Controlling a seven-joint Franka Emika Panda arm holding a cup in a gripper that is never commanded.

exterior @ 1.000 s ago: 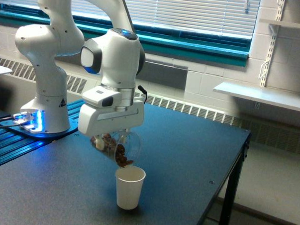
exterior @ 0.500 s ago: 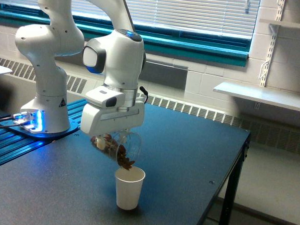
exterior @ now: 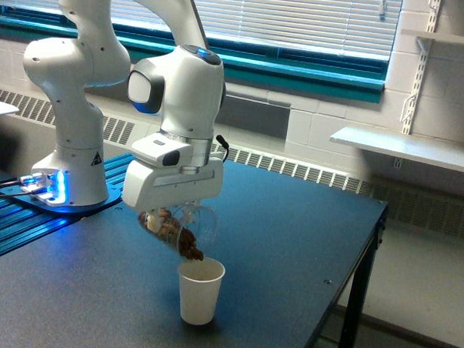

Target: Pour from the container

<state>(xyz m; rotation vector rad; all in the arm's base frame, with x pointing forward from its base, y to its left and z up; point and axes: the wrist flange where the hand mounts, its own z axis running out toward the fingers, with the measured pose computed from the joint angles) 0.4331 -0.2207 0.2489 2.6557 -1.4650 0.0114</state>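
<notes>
The container (exterior: pixel 182 228), a clear round cup with brown nut-like bits inside, hangs tilted steeply with its mouth pointing down and to the exterior view's right. My gripper (exterior: pixel 171 215) is shut on it, and the white hand hides its fingers and the container's upper part. The brown bits are piled at the container's lip, right above the rim of a small off-white paper cup (exterior: pixel 199 291). That paper cup stands upright on the dark table (exterior: pixel 290 246), directly below the container's mouth.
The arm's white base (exterior: pixel 70 167) stands on a blue-lit rail at the exterior view's left. The table's edge runs down the right side, with a drop to the floor beyond. A wall shelf (exterior: pixel 406 147) and a radiator sit behind.
The gripper shifted slightly up and right, then held nearly still. The container stays tilted over the paper cup, its brown bits crowded at the lip.
</notes>
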